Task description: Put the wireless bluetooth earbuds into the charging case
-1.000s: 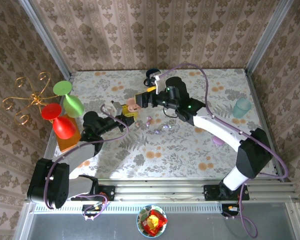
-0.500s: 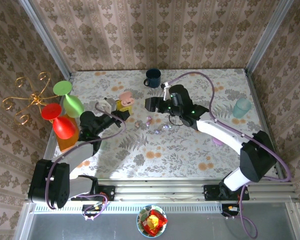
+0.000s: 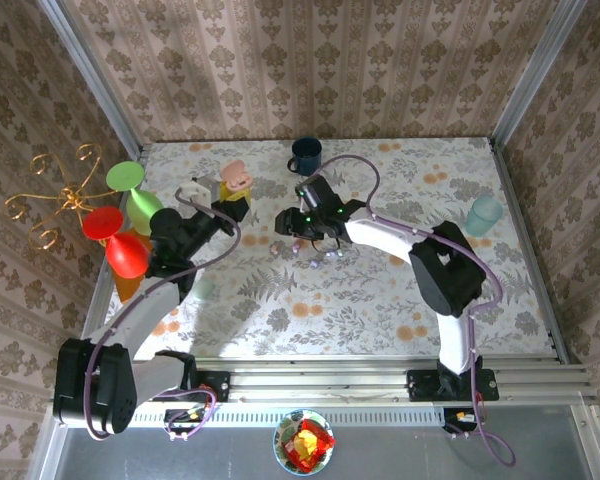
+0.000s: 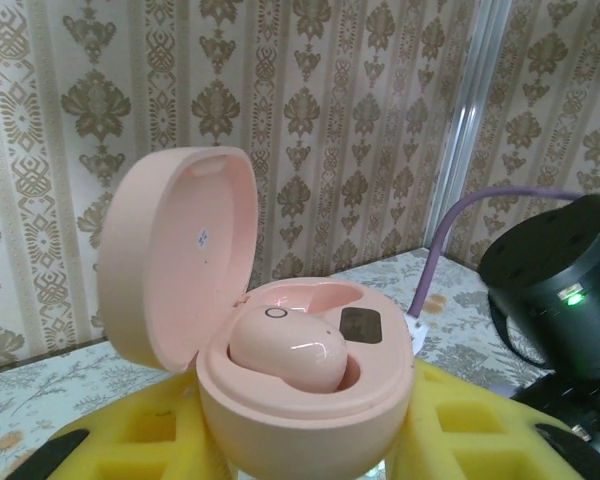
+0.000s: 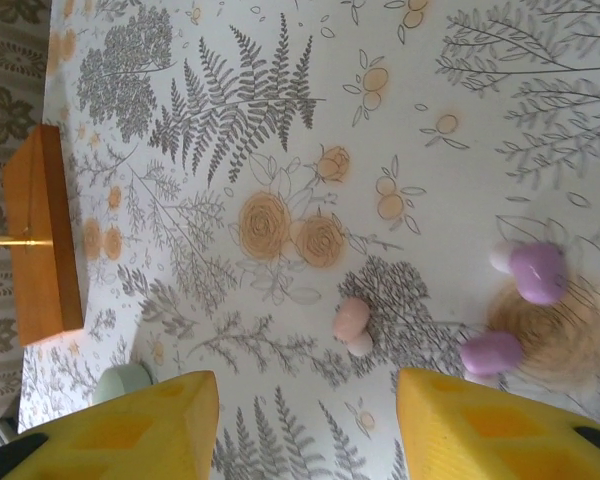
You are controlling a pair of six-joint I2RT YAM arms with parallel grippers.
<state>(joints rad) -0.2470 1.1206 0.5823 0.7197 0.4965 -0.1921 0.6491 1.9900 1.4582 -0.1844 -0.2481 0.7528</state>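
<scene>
Right end effector (image 5: 308,380) over pink earbud (image 5: 351,320), pale tip toward it.

Beige damask-patterned walls (image 3: 310,60) enclose a floral-printed tabletop (image 3: 330,310) on three sides, with metal posts (image 3: 92,75) standing at the far corners.

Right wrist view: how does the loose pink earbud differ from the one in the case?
Place: the loose pink earbud lies on the table; the seated earbud sits in a well of the open pink case. Pose: the loose one lies on its side, whitish tip showing; the seated one shows only its smooth back. Both are pale pink, glossy.
</scene>
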